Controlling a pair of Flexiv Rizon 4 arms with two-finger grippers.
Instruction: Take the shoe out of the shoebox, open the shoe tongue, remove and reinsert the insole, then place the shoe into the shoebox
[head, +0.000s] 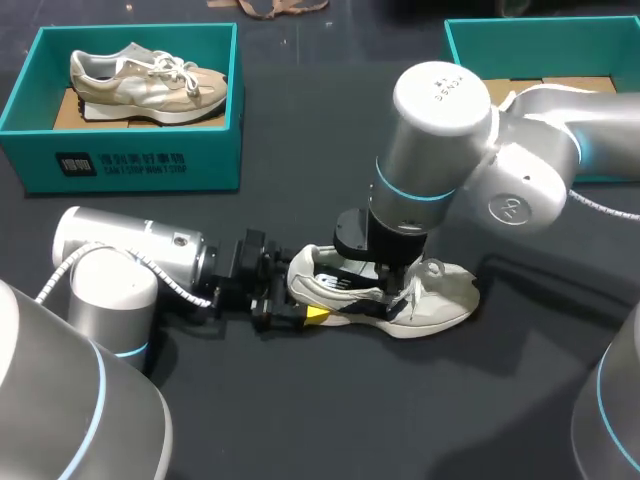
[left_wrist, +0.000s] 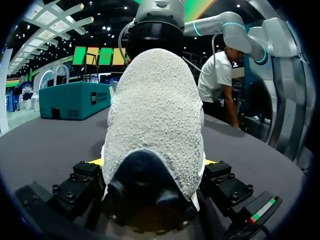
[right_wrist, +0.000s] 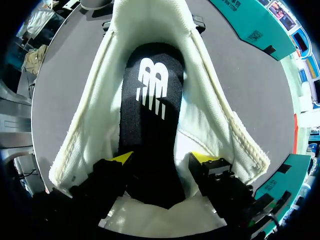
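Right gripper reaches straight down into the mouth of the cream knit sneaker with black trim. Its yellow-tipped fingers stand apart, straddling the insole rather than pinching it. Left gripper lies low over the dark grey tabletop and clamps the sneaker's heel from both sides.

Two teal cardboard shoeboxes sit at the far edge. The left one holds a beige suede-and-mesh trainer; the right one, partly behind the right arm, looks vacant. The sneaker lies on its sole mid-table, well apart from both boxes, with its collar spread wide.

Inside it, the black foam insole with a white mark lies flat along the footbed. I judge the insole step to be in hand, though whether it is about to come out or is being seated I cannot tell. Lifting it calls for the right fingers to close on its middle while the left keeps the sneaker pinned.
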